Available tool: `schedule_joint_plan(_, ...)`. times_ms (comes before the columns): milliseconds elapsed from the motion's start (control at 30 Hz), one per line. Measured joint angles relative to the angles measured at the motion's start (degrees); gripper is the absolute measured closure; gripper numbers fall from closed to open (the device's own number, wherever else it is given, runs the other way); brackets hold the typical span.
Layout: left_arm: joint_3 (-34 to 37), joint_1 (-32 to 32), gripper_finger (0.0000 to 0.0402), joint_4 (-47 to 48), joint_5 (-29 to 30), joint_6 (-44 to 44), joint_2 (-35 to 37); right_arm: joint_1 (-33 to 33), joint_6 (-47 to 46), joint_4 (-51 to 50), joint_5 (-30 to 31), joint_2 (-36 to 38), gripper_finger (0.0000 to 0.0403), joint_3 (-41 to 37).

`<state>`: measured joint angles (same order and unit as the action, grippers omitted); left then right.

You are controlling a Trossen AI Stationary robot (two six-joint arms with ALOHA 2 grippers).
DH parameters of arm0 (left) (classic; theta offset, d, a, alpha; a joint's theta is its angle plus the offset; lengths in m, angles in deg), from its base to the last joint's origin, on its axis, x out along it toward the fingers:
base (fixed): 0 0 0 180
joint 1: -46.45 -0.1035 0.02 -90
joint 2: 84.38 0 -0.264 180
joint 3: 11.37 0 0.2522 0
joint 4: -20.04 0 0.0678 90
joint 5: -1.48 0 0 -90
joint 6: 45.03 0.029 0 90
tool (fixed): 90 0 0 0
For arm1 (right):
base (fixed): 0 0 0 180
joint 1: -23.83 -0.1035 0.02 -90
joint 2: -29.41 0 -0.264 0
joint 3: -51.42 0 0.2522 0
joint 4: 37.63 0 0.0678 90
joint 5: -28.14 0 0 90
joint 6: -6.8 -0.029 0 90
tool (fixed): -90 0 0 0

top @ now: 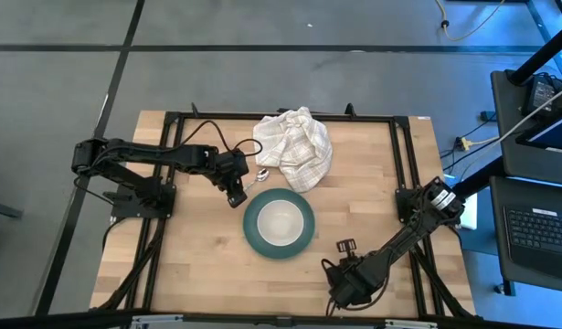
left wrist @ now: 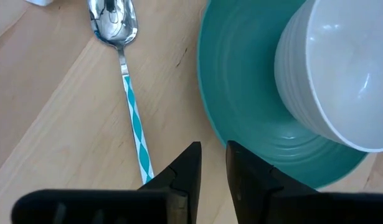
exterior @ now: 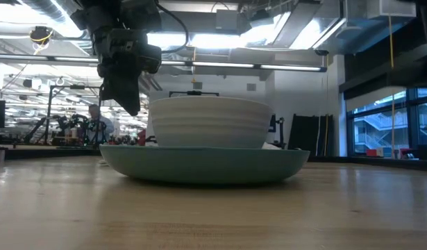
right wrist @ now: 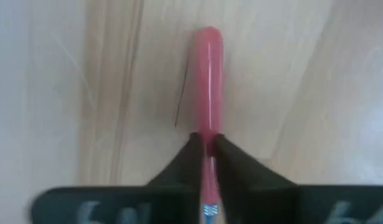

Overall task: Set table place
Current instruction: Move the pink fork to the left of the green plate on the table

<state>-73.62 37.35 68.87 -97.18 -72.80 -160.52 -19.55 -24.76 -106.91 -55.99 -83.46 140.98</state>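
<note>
Left gripper (left wrist: 211,168) hovers beside teal plate (top: 255,236), fingers nearly together on nothing, spoon (left wrist: 124,68) lying just beside. White bowl (top: 280,222) sits on plate mid-tabletop (top: 189,256). Right gripper (right wrist: 207,144) at near edge, fingers clamped on red-handled fork (right wrist: 207,81).

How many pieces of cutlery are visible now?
2. A spoon lies on the table beside the teal plate, near the left tool. A red-handled fork is gripped in the right tool. The cloth may hide others.

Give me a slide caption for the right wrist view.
Right pincer shut on the red-handled fork above the wooden table.
</note>
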Motion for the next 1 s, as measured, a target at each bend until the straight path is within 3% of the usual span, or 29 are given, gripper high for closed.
schedule_joint_plan(67, 0.0, 0.0, 0.0333, 0.0, 0.0, 0.0, 0.0, 0.0, 1.2, -3.0, -0.2, -0.4, 0.0401, 2.3)
schedule_joint_plan(300, 0.0, 0.0, 0.0333, 0.0, 0.0, 0.0, 0.0, 0.0, 10.1, -9.3, -0.1, -0.2, 0.0403, 10.8)
schedule_joint_plan(500, 0.0, 0.0, 0.0333, 0.0, 0.0, 0.0, 0.0, 0.9, 15.1, -11.6, 1.1, -0.2, 0.0403, 12.9)
schedule_joint_plan(700, 0.0, 0.0, 0.0333, 0.0, 0.0, 0.0, 0.0, 3.5, 7.4, -11.1, -0.5, -0.1, 0.0394, 10.5)
schedule_joint_plan(1000, 0.0, 0.0, 0.0333, 0.0, 0.0, -0.1, 0.0, 5.9, 2.0, -9.4, -5.4, -0.1, 0.0328, 9.6)
